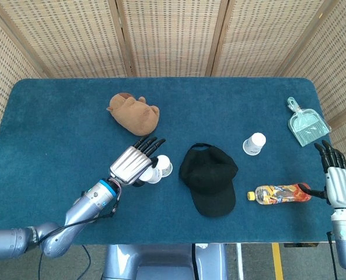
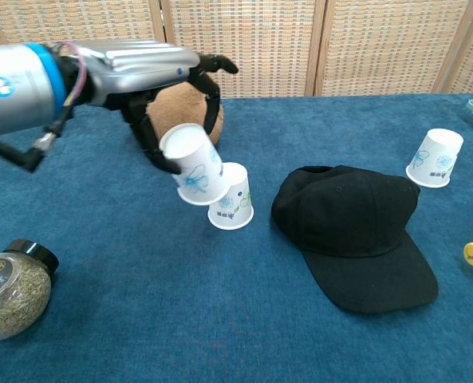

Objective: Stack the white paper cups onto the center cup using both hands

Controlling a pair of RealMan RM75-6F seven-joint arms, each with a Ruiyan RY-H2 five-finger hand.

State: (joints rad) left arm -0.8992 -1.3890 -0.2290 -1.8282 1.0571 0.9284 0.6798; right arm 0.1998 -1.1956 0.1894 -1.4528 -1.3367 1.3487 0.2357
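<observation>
My left hand (image 1: 133,163) (image 2: 144,65) holds a white paper cup (image 2: 194,164) (image 1: 149,174) upside down and tilted, lifted off the cloth. It hangs just left of and slightly above the centre cup (image 2: 232,196) (image 1: 164,165), which stands upside down beside the black cap. The two cups overlap in the chest view; contact is unclear. A third white cup (image 1: 254,143) (image 2: 435,158) stands upside down at the right. My right hand (image 1: 336,181) hovers at the table's right edge, fingers stretched out, holding nothing, well apart from that cup.
A black cap (image 1: 209,178) (image 2: 354,231) lies right of the centre cup. A brown plush toy (image 1: 134,114) sits behind my left hand. A spice jar (image 2: 11,291) lies on its side front left. An orange drink bottle (image 1: 278,193) and a green dustpan (image 1: 306,123) are at the right.
</observation>
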